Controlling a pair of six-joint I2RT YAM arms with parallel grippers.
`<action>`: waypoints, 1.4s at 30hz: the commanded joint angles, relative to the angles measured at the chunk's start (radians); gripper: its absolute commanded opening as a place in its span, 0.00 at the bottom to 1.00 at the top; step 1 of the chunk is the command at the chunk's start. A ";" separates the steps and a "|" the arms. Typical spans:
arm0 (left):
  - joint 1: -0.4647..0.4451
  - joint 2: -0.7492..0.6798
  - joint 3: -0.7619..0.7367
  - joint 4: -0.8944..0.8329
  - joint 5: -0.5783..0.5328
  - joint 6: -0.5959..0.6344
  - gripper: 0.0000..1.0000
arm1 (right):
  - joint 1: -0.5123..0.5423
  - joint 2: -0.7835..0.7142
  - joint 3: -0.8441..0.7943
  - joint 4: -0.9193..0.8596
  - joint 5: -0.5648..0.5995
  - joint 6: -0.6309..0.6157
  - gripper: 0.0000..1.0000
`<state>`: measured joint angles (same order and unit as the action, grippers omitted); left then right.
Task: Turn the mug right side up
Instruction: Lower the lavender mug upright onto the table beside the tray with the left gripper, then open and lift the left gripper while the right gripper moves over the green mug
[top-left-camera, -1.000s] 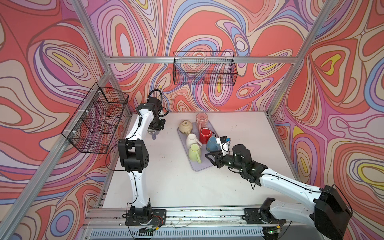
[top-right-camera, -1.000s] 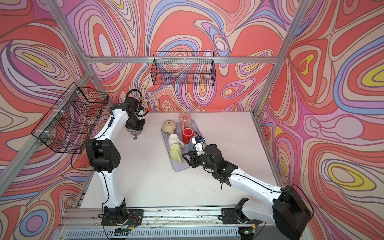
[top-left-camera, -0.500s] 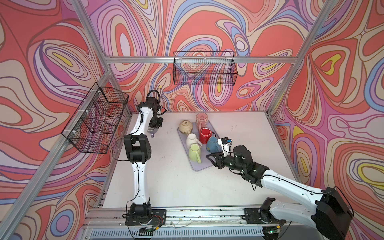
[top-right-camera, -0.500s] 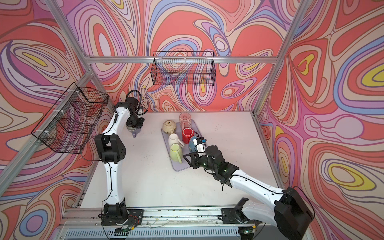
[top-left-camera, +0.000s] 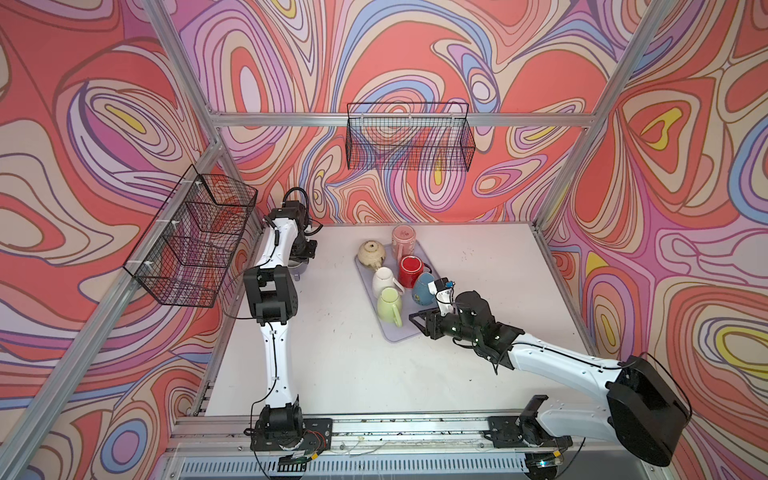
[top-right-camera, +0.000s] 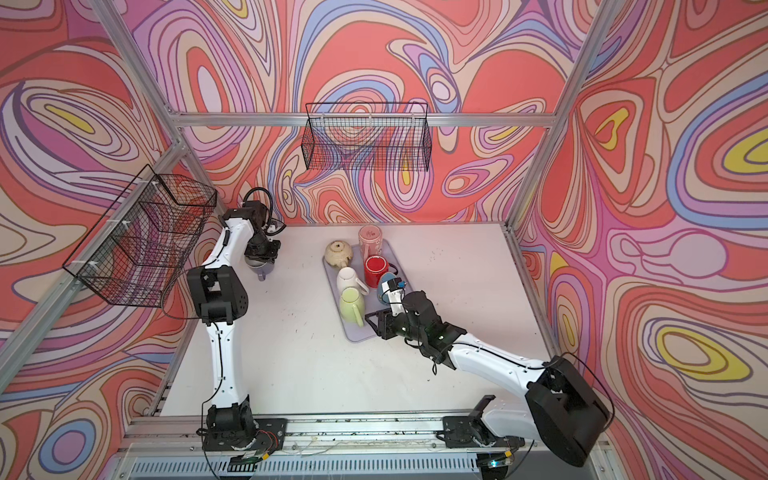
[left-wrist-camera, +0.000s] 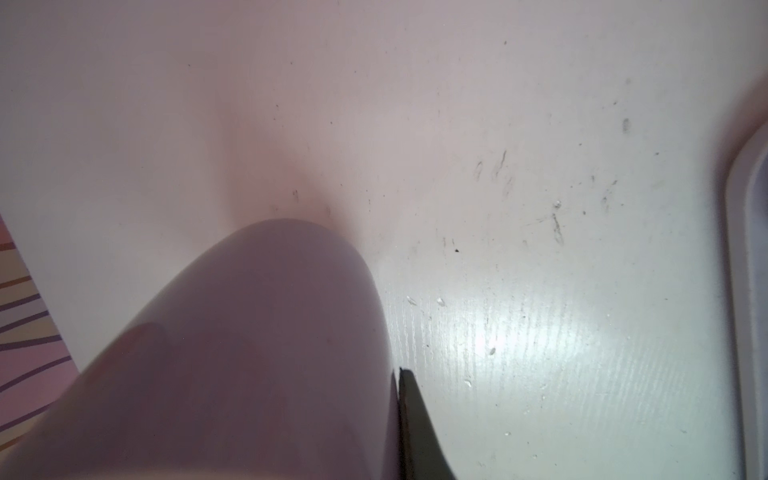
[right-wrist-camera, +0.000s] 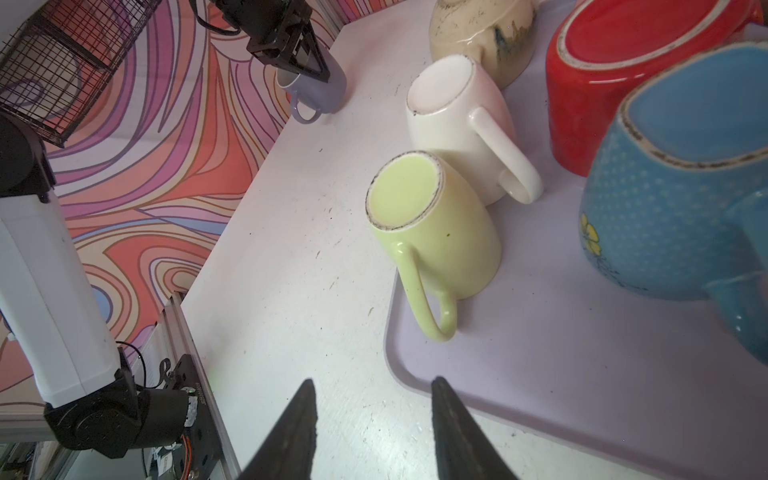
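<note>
1. We see the lavender mug (top-left-camera: 297, 271) left of centre in both top views, at the back left of the white table (top-left-camera: 332, 374), well apart from the tray (top-left-camera: 395, 334).
2. The left gripper (top-left-camera: 302, 252) comes down on it from above, its claw pinching the mug's wall at the rim. In the right wrist view the mug (right-wrist-camera: 320, 89) has its mouth facing up and its handle toward the camera.
3. We cannot tell whether its base touches the table or sits just above it.
4. In the left wrist view the mug's wall (left-wrist-camera: 249, 353) fills much of the frame, with one dark finger (left-wrist-camera: 415, 436) against it and the tray's edge (left-wrist-camera: 752, 291) off to one side.
5. The right gripper (top-left-camera: 417, 322) sits right of centre in both top views, over the tray's near end, its claw (right-wrist-camera: 372, 384) spread and holding nothing.
6. On the tray, the lime green mug (right-wrist-camera: 432, 232), white mug (right-wrist-camera: 453, 124), red mug (right-wrist-camera: 623, 75) and blue dotted mug (right-wrist-camera: 673, 187) all stand base up (rims down on the tray).
7. Toward the back are a speckled beige pot (top-left-camera: 371, 253) and a pink mug (top-left-camera: 403, 239); we cannot tell which way up those two stand.
8. One wire basket (top-left-camera: 409, 141) hangs on the back wall and a second basket (top-left-camera: 191, 241) on the left wall.
</note>
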<state>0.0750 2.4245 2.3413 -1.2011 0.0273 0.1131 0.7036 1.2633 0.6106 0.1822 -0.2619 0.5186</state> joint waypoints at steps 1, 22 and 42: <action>0.016 0.022 0.046 -0.021 0.009 0.024 0.01 | 0.004 0.027 0.028 0.032 -0.014 0.012 0.46; 0.019 0.045 0.052 -0.008 0.020 0.020 0.27 | 0.003 0.085 0.045 0.057 -0.029 0.026 0.47; -0.014 -0.230 -0.106 0.058 0.020 0.034 0.44 | 0.012 0.056 0.063 -0.060 0.010 -0.030 0.50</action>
<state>0.0784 2.2803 2.2688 -1.1595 0.0437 0.1238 0.7067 1.3376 0.6430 0.1722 -0.2760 0.5228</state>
